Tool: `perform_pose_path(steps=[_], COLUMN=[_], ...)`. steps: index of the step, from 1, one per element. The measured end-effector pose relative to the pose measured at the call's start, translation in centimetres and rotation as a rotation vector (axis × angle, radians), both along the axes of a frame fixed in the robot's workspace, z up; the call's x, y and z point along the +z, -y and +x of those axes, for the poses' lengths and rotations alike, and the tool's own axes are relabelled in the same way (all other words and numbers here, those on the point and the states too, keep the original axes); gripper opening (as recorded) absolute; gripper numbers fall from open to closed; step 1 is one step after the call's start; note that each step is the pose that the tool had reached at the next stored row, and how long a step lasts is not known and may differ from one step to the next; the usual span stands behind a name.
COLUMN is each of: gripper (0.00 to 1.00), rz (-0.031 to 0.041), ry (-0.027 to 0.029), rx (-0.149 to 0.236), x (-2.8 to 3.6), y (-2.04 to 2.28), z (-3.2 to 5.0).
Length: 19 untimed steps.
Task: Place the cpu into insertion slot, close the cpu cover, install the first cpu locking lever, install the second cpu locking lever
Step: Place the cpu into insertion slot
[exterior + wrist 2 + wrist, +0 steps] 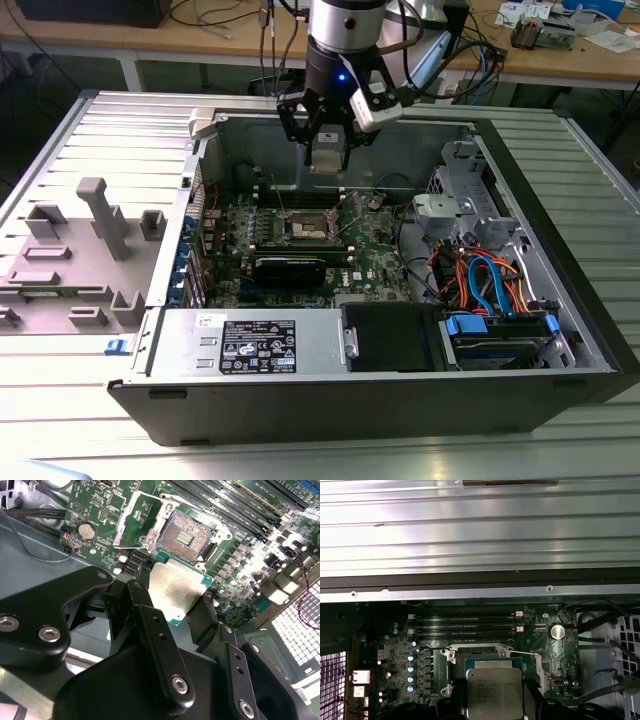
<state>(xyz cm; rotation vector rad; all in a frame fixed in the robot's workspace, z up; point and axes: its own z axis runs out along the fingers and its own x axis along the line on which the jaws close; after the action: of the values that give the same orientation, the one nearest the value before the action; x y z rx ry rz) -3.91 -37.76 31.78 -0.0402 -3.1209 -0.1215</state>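
Fingers (pixel 150 622) clamped on the chip (pixel 177 592), upper middle of the exterior view, hovering over the open socket (pixel 189 536). I'd line up corners and lower it flat, no forcing.

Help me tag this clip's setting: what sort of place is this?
Probably a robotics lab or workshop: an open computer case sits on a ribbed metal table, wooden desks behind carry cables, and the arm's tool holds the cpu above the motherboard.
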Motion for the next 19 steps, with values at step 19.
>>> perform_pose_path(steps=[19], gripper=[0.55], rz=[-0.0001], ry=[0.0], rx=[-0.026], x=[-0.05], y=[0.03], z=[-0.07])
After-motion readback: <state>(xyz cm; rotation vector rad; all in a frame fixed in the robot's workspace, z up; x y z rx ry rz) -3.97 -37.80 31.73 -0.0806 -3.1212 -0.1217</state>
